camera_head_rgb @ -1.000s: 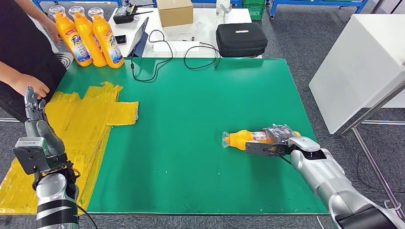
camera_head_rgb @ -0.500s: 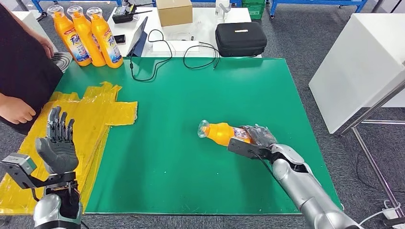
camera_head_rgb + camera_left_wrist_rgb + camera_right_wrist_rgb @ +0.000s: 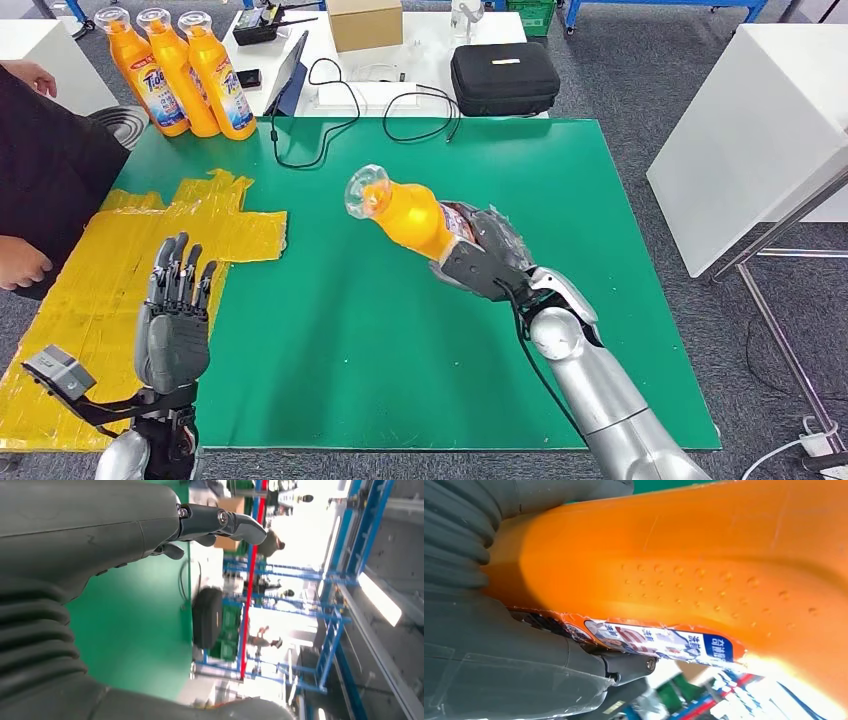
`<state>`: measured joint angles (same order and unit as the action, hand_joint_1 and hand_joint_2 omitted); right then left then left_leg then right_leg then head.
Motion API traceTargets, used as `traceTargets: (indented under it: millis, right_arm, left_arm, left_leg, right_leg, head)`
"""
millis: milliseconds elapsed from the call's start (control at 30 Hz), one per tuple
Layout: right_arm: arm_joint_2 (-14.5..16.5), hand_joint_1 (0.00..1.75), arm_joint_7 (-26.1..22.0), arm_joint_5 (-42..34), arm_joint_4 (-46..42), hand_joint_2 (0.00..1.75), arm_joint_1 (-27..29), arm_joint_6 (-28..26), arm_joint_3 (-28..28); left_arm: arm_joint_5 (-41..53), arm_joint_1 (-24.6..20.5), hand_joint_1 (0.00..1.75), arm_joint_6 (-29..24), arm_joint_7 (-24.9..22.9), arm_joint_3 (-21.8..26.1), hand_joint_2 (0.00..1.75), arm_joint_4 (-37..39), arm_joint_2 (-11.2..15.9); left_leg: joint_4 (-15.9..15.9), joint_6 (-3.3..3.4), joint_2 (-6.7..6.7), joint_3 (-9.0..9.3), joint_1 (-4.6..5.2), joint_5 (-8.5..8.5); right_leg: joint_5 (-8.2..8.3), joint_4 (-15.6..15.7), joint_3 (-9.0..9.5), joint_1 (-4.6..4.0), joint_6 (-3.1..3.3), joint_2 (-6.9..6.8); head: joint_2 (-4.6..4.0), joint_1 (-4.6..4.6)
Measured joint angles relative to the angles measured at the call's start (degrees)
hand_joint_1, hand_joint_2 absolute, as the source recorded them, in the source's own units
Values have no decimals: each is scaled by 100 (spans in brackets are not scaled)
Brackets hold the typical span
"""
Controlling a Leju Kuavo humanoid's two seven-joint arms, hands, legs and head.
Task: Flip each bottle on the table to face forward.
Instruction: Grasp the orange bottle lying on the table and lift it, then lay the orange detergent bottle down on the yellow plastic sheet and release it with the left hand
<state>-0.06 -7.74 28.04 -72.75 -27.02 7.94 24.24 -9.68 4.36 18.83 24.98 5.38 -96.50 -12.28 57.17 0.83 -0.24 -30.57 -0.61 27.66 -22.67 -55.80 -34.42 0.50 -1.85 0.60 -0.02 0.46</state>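
My right hand [image 3: 485, 258] grips an orange bottle [image 3: 405, 215] with a clear cap, held up off the green table [image 3: 400, 330] and tilted, cap toward the far left. The right wrist view shows the orange bottle [image 3: 704, 575] close up with its label edge against my fingers [image 3: 624, 665]. My left hand [image 3: 172, 320] is raised over the table's near left side, fingers straight and apart, holding nothing; the same hand [image 3: 100, 525] appears in the left wrist view. Three orange bottles [image 3: 175, 70] stand upright at the far left corner, labels facing me.
Yellow sheets [image 3: 130, 270] cover the table's left part. A person in black [image 3: 50, 170] stands at the left edge. A black cable [image 3: 330, 120] lies at the far edge. Behind are a black case [image 3: 503, 80], a cardboard box [image 3: 365, 22] and a white cabinet [image 3: 760, 130] at right.
My right hand lifted the bottle off the table and carried it up and toward the far left. My left hand lowered and moved right, over the table. The person's arm drew back.
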Motion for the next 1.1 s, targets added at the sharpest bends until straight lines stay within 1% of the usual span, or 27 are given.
traceTargets:
  millis: [167, 267, 433, 667, 900, 1100]
  right_arm:
    - [485, 175, 122, -201, -25, 175, -231, -71, 157]
    - [708, 175, 150, -243, -25, 175, -272, -175, 257]
    - [909, 175, 78, -268, -9, 175, -155, -321, 384]
    - [1199, 175, -13, -269, 165, 175, 43, -374, 467]
    - [1620, 175, -78, -194, 652, 175, 67, -416, 655]
    - [1948, 175, -87, -211, 1126, 175, -12, -521, 946]
  left_arm:
    - [8, -36, 0, -141, -25, -360, 175, -17, -66]
    - [69, -86, 0, -236, -37, -512, 175, -17, -111]
    - [193, -137, 0, -346, -36, -664, 175, -17, -167]
    - [263, -309, 0, -424, -77, -794, 175, -16, -244]
    - [292, -436, 0, -454, -110, -858, 175, -14, -285]
    - [219, -477, 0, -378, -126, -881, 175, 14, -332]
  left_leg:
    - [1, 0, -1, 2, 0, -1]
    - [0, -1, -1, 1, -1, -1]
    - [0, -1, -1, -5, -1, -1]
    - [0, -1, 0, -8, -1, -1]
    - [-1, -1, 1, -8, -2, -1]
    - [-1, -1, 1, -10, -3, -1]
  right_leg:
    - [0, -1, -1, -5, 0, -1]
    - [0, -1, -2, -8, 0, 0]
    - [-1, -1, -9, -6, 1, -1]
    - [0, 0, -11, -5, 0, 0]
    - [0, -2, -14, -9, 1, 1]
    - [-1, -2, -16, -9, 1, 1]
  head:
    - [0, -1]
    - [0, -1]
    - [0, 0]
    - [0, 1]
    - [0, 1]
    - [0, 1]
